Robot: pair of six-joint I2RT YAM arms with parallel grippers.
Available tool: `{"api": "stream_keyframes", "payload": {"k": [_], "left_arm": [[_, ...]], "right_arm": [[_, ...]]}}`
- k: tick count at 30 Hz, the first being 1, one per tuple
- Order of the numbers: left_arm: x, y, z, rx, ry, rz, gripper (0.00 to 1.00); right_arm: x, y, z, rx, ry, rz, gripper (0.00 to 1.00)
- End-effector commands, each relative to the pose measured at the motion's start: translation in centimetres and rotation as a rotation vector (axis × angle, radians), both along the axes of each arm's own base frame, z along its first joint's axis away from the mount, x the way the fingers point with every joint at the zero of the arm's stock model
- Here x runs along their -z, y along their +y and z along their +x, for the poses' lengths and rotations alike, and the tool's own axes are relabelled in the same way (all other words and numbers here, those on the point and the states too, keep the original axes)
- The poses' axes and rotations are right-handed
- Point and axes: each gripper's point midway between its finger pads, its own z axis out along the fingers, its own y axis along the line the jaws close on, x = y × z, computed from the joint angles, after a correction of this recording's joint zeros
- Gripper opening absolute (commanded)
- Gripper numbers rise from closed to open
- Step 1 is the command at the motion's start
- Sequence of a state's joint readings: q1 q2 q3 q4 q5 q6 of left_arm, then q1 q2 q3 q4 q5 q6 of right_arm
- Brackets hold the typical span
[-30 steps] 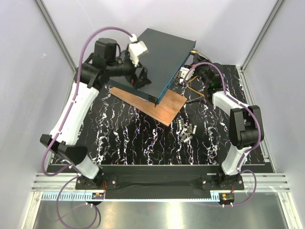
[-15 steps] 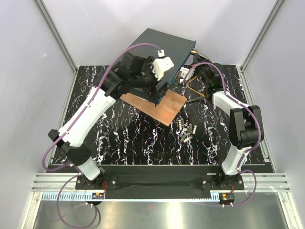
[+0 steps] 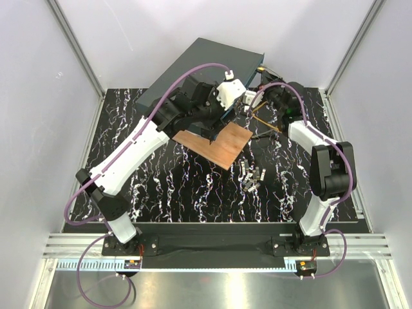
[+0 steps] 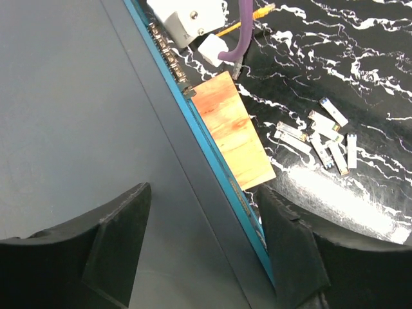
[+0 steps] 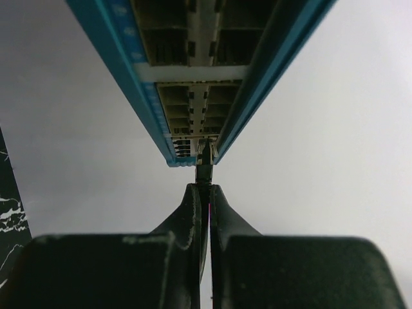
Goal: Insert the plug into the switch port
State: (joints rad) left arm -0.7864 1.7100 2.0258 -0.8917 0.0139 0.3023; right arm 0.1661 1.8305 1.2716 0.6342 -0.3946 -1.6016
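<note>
Right claw (image 5: 205, 190) pinches the plug (image 5: 205, 161), its tip at the mouth of the end port (image 5: 185, 149), lined up to push in. Left claw (image 4: 205, 196), jaws apart, hovers over the switch (image 4: 77, 129), likely to steady it

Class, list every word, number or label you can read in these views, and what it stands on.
No text is legible anywhere.
White markings on the switch's blue face: too blurred to read.
Tick-marked strip at the near edge: no readable numbers.
</note>
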Motion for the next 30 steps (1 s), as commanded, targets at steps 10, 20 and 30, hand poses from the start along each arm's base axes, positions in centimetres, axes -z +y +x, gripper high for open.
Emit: {"api": "stream_keyframes", "payload": {"k": [10, 20, 30], "left_arm": [[5.3, 8.7, 4.2, -0.252, 0.053, 0.302, 0.62], [5.9, 10.4, 4.8, -0.294, 0.064, 0.349, 0.60], [6.0, 10.8, 5.2, -0.311, 0.059, 0.360, 0.59]], "right_arm": [[0.7, 5.9, -0.1, -0.270, 0.011, -0.057, 0.00], [-0.9, 6.4, 2.1, -0.280, -0.032, -0.047, 0.00], [-1.9, 7.3, 0.8, -0.343, -0.024, -0.065, 0.00]]}}
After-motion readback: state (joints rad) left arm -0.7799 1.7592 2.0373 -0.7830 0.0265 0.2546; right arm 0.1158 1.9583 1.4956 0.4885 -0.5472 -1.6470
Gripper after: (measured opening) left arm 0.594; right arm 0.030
